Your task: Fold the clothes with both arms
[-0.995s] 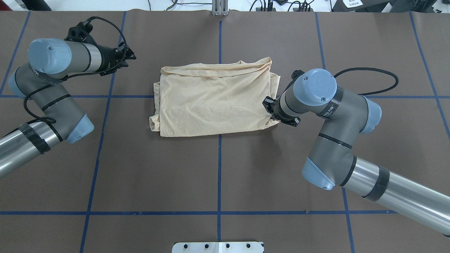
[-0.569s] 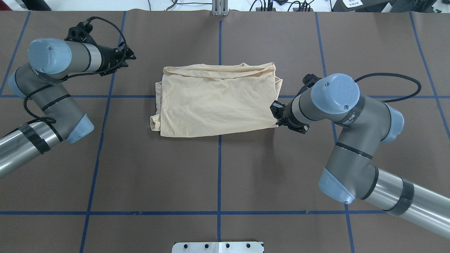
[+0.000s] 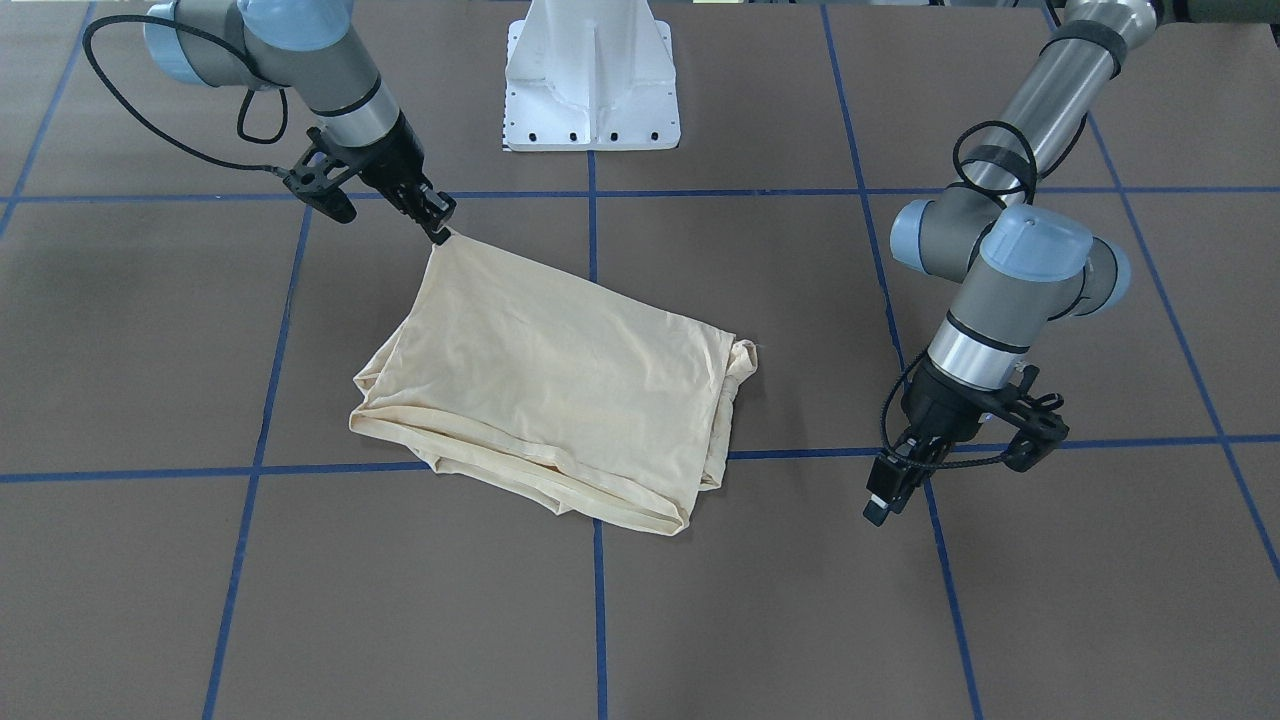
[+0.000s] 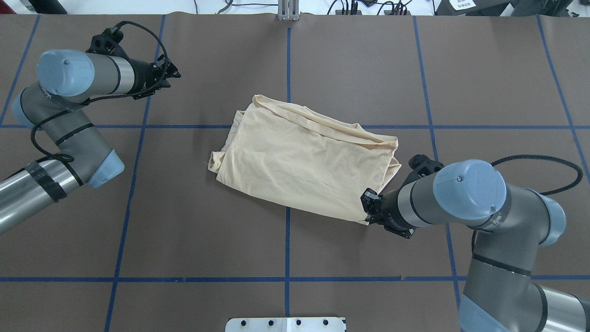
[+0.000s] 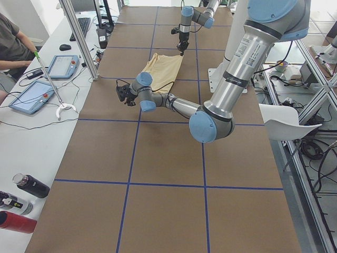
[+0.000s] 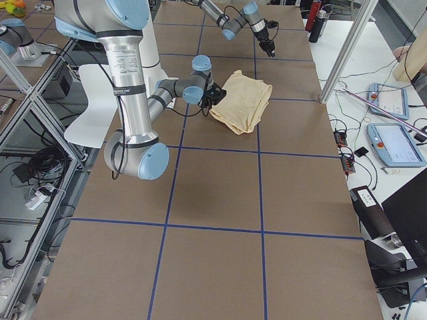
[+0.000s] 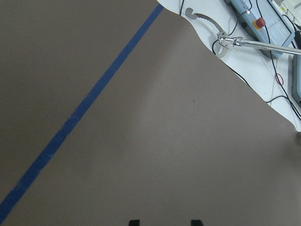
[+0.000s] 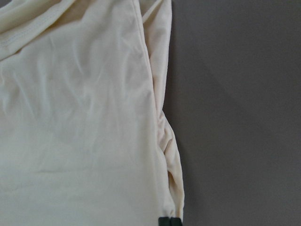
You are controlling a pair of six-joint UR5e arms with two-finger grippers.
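Since a second ago the right gripper (image 4: 370, 213), jaws clamped on the near right corner of the folded T-shirt (image 4: 304, 161), has dragged that corner toward the robot. The T-shirt has swung from square to skewed, which looks like repositioning rather than a fold. It lies mid table (image 4: 184, 230), its near right corner lifted, long axis diagonal from far-left to near-right. The left gripper (image 4: 171, 74) hovers well apart, jaws apart and empty.
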